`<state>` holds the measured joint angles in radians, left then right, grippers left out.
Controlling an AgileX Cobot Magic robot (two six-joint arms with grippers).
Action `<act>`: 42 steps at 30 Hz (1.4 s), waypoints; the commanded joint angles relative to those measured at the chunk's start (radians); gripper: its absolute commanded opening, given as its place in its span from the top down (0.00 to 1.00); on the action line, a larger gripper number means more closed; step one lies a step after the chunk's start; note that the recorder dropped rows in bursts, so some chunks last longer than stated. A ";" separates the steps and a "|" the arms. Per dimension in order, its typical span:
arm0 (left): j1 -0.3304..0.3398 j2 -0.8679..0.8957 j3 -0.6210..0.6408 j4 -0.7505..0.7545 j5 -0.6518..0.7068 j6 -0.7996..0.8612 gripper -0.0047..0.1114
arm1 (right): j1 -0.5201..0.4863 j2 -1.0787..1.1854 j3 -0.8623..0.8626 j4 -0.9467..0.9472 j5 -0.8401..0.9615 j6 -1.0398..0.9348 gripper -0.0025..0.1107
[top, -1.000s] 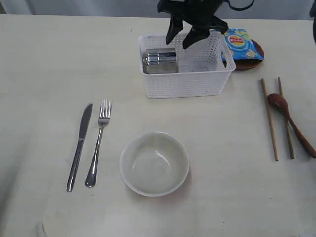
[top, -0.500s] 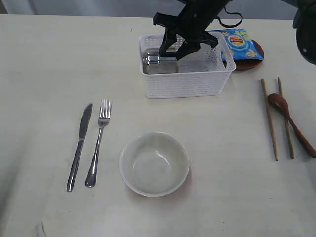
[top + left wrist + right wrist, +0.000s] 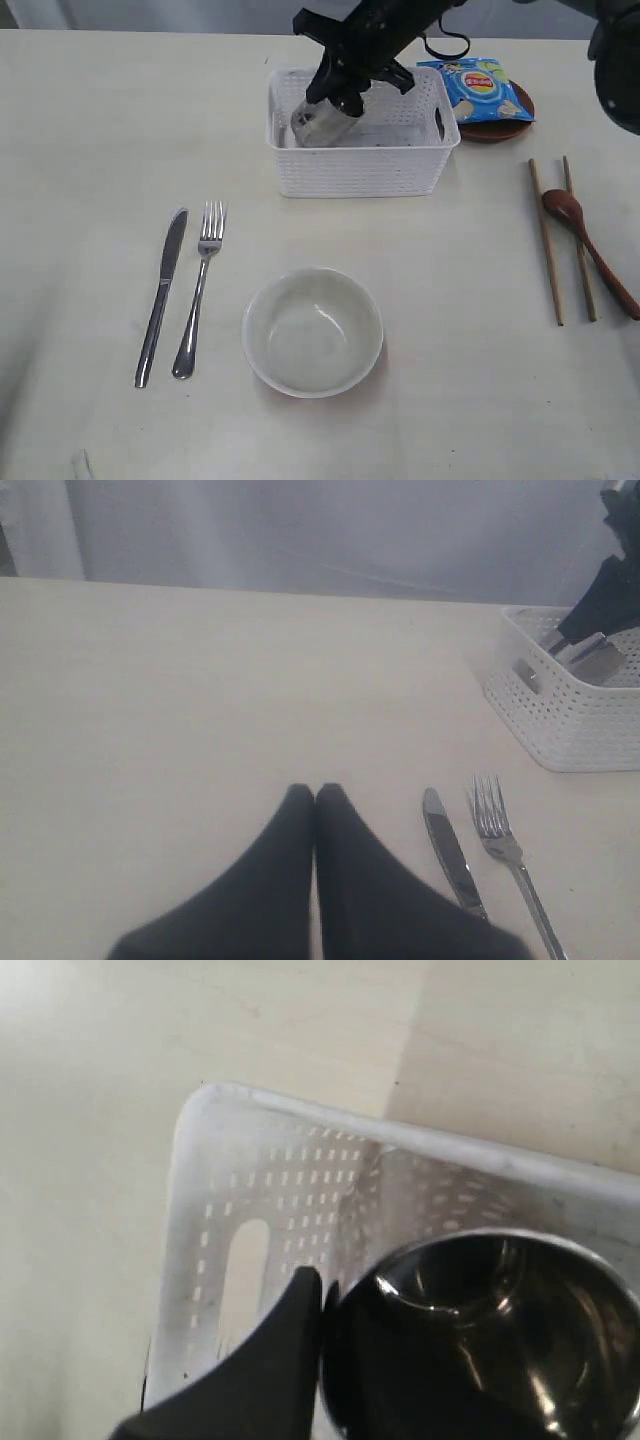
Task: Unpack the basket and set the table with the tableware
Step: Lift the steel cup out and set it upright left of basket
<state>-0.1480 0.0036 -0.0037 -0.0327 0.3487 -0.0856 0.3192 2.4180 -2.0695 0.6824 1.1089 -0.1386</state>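
the white basket [image 3: 350, 170] stands on the cream bench [image 3: 100, 130] toward the far side. the right gripper [image 3: 338, 92] reaches down into the basket's left end and is clamped on the rim of the steel cup [image 3: 318, 126]. the cup is tilted, with its mouth up toward the gripper and its base low inside the basket. in the right wrist view one finger [image 3: 292, 1332] presses the outside of the cup's wall just beside the basket's slot handle. the other seems to sit inside the dark bowl of the cup, though it is hard to make out there. whether the base touches the basket floor cannot be told.

the left gripper [image 3: 315, 794] hangs over bare bench well to the left of the basket, its tips pressed together and holding nothing.

in front of the basket lies the pale bowl [image 3: 312, 332]. in front and to its left lie the knife [image 3: 160, 295] and fork [image 3: 197, 300], side by side. to the basket's right the chopsticks [image 3: 547, 245] lie with the dark spoon [image 3: 592, 252] across one of them. just beside the basket's right end sits the brown plate [image 3: 500, 131], with the blue chip bag [image 3: 478, 88] on it.
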 commanded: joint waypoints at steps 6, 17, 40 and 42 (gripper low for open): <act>-0.005 -0.004 0.004 0.001 -0.002 0.003 0.96 | -0.047 -0.105 0.000 -0.063 0.010 -0.056 0.98; -0.005 -0.004 0.004 0.001 -0.002 0.003 0.96 | 0.016 -0.252 0.000 -0.139 0.030 -0.112 0.98; -0.005 -0.004 0.004 0.001 -0.002 0.003 0.96 | 0.571 -0.105 -0.233 -0.841 0.092 0.105 0.98; -0.005 -0.004 0.004 0.001 -0.002 0.003 0.96 | 0.597 -0.066 -0.256 -0.846 0.086 0.083 0.98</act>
<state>-0.1480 0.0036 -0.0037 -0.0327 0.3487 -0.0856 0.8931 2.3304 -2.3006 -0.1519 1.2023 -0.0431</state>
